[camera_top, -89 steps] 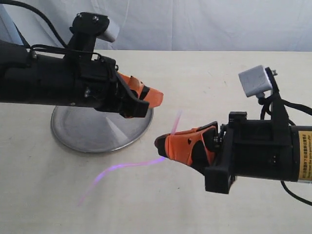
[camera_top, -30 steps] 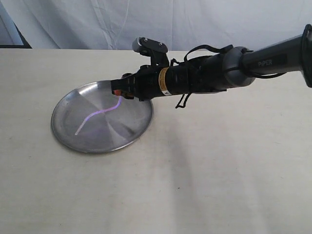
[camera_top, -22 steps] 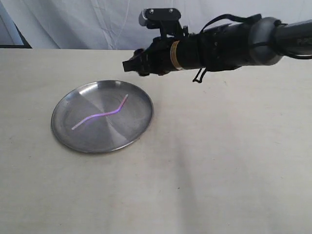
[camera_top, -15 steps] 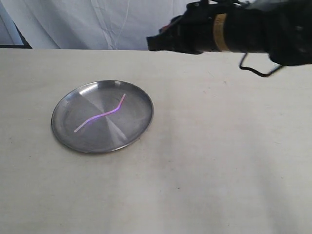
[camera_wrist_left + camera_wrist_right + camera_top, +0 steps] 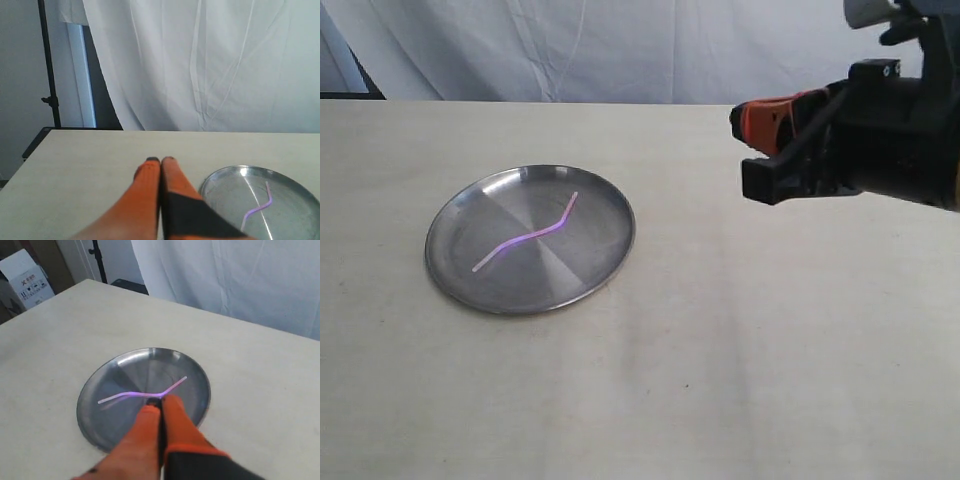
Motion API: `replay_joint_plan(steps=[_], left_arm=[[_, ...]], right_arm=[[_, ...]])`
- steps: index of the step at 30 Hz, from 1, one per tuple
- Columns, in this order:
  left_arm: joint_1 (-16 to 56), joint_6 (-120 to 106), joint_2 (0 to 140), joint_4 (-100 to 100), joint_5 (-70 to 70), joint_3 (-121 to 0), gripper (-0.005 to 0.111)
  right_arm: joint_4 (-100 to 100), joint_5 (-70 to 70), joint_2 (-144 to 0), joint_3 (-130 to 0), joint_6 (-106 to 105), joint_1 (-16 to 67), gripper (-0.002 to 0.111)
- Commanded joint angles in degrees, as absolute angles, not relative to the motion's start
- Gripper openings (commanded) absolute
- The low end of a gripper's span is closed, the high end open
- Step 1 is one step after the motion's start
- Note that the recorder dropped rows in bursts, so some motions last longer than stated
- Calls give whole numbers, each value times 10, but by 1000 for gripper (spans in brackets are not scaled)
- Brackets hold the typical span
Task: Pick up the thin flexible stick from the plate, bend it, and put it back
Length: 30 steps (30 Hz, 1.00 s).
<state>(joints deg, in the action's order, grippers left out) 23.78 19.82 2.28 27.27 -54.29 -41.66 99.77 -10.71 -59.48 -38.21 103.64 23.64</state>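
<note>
Dark print on the white box [image 5: 26,276], too small to read, no other text legible

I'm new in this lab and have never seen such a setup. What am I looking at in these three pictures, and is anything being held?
This is a robot with two arms, each ending in an orange two-fingered gripper. One picture comes from a camera off the arms: it shows the table, a steel plate with a kinked pink-purple stick lying in it, and the right gripper away from the plate. The other two come from cameras on the wrists, looking along each gripper: the left gripper and the right one are both shut, holding nothing.
</note>
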Motion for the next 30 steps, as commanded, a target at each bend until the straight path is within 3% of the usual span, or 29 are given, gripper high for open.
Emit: replay_joint_plan(steps=[1,9,18,22,30], left_arm=[[236,204,19,282,-539,-416,0],[236,204,19,295,-539,-416,0],[236,204,19,295,-539,-416,0],[236,204,19,296,-539,-416,0],[236,204,19,296,-539,-416,0]], right_arm=[[999,-77,-532,-378,1002,236,-1],[950,-63,-298,-262,1041,129,-1],[905,-46,-208,-236,1008,126,-1],[374,71,-208,-192,498,126,-1],[97,110,-136,-91,117,62,-1]])
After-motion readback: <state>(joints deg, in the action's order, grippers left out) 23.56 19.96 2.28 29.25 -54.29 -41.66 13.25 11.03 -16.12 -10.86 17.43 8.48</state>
